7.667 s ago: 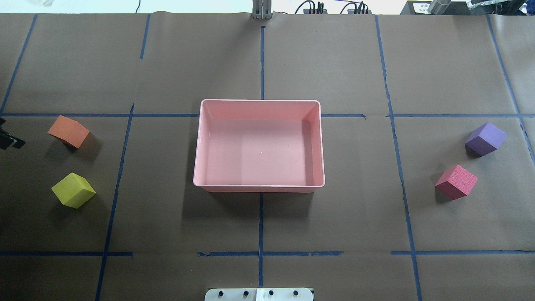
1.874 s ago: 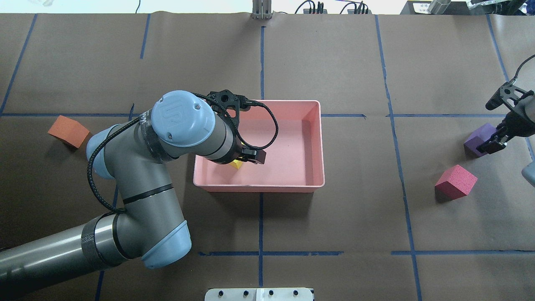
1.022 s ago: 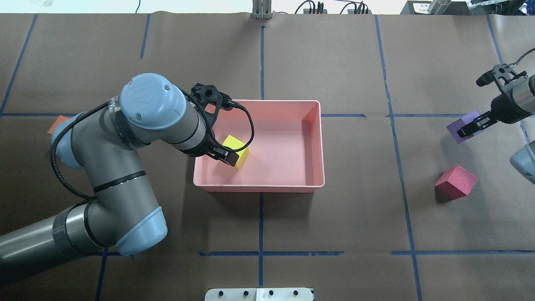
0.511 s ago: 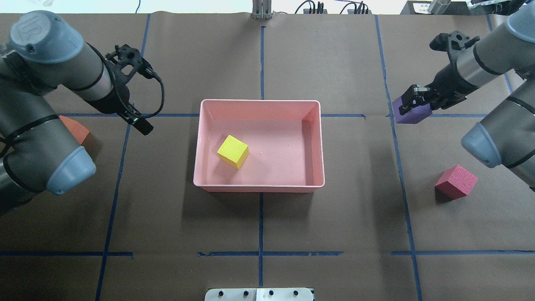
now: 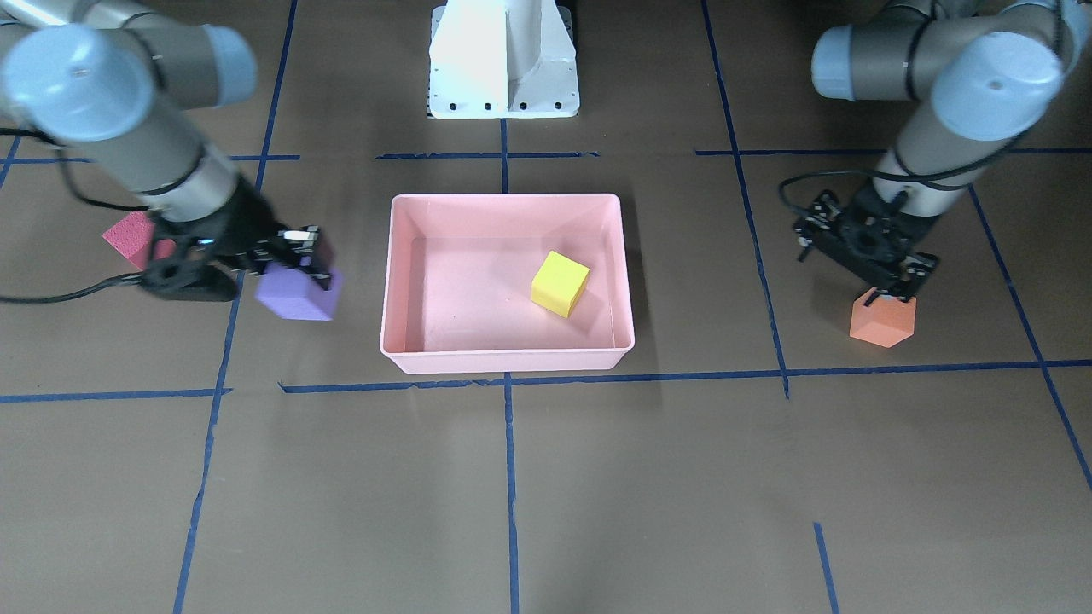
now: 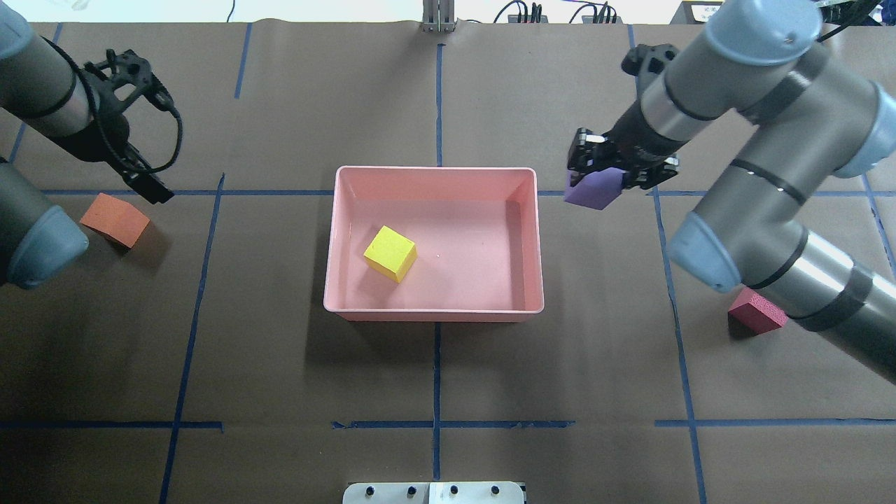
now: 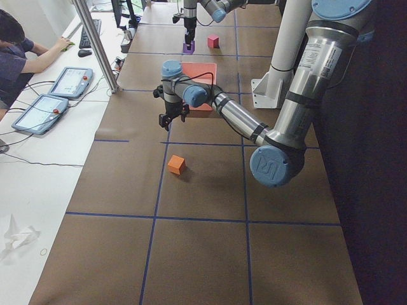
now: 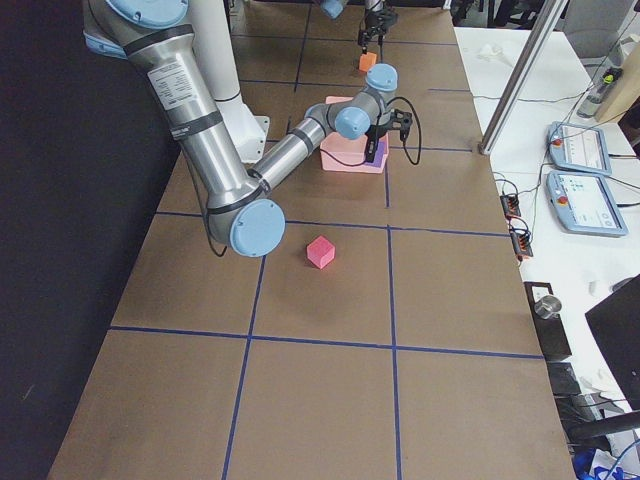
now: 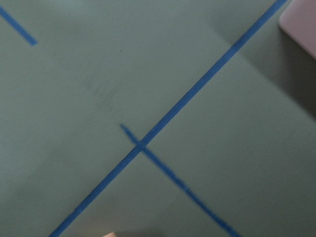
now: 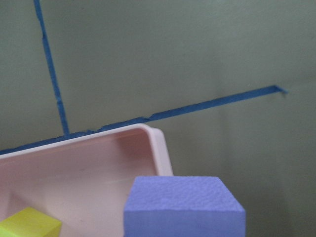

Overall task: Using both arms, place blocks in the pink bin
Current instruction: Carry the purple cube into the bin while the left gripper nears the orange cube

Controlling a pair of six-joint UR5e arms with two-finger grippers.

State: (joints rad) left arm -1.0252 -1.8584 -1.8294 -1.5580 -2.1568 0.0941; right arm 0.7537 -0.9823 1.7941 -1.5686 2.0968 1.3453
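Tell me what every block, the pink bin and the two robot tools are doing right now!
yellow block: lying inside the pink bin.
purple block: held up by the right tool, just outside the bin's rim.
orange block: on the table, ungripped.
red-pink block: on the table, partly behind the right arm.
pink bin: holds one block.
left tool: empty, looks open, near the orange block.
right tool: shut on the purple block.

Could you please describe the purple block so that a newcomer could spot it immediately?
Find the large pink bin at the centre. Just outside its far right corner, the right gripper holds the purple block, the only block gripped.
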